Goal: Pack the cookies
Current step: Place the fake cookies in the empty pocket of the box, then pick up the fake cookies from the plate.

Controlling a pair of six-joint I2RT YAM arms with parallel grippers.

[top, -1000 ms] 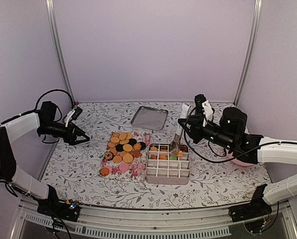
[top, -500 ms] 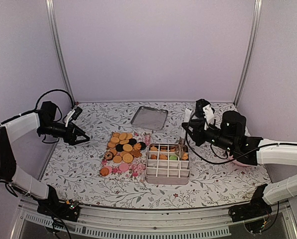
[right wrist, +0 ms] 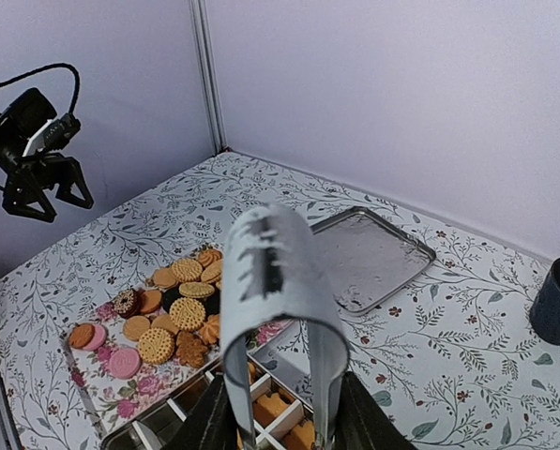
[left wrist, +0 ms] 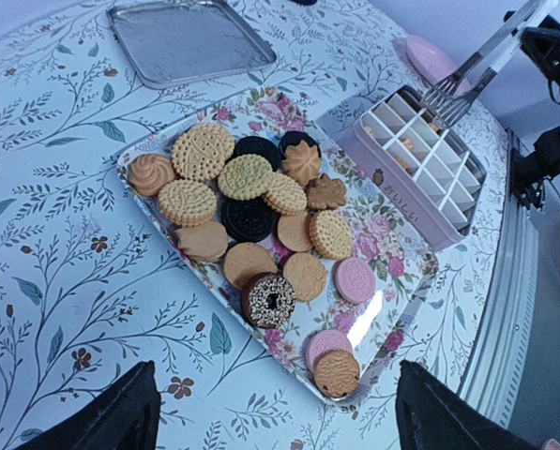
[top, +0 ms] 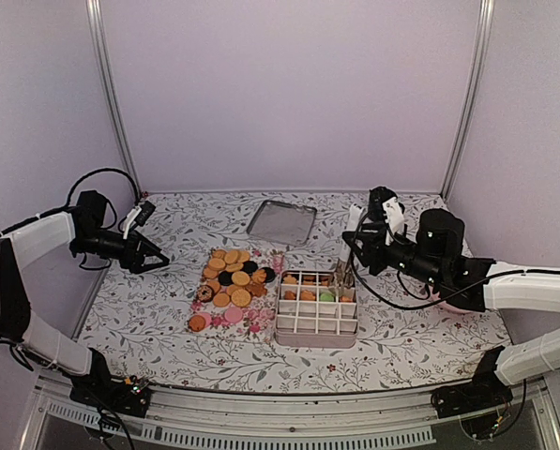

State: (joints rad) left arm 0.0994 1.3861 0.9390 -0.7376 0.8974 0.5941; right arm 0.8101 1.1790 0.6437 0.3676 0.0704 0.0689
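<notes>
From above, our left gripper (top: 156, 262) hovers spread beside the floral tray (top: 259, 319) of cookies (top: 231, 279), leaving room. Its wrist view overlooks them. Right wrist: our right gripper (right wrist: 281, 417) clamps tongs (right wrist: 275, 272) above the divided box (right wrist: 167, 433), for filling compartments.

Cookies (top: 231, 281): on the patterned tray (left wrist: 373, 253), ahead of the left claw (top: 156, 262), to the left of the right claw (top: 371, 246).
Divided box (top: 317, 329): just beside the tray's right edge, below the right claw; some cookies in its compartments.
Tongs (right wrist: 280, 309): in the right claw, tips over the box's back-right corner.
Metal tray (top: 281, 222): behind the cookies, left of the right claw.
</notes>
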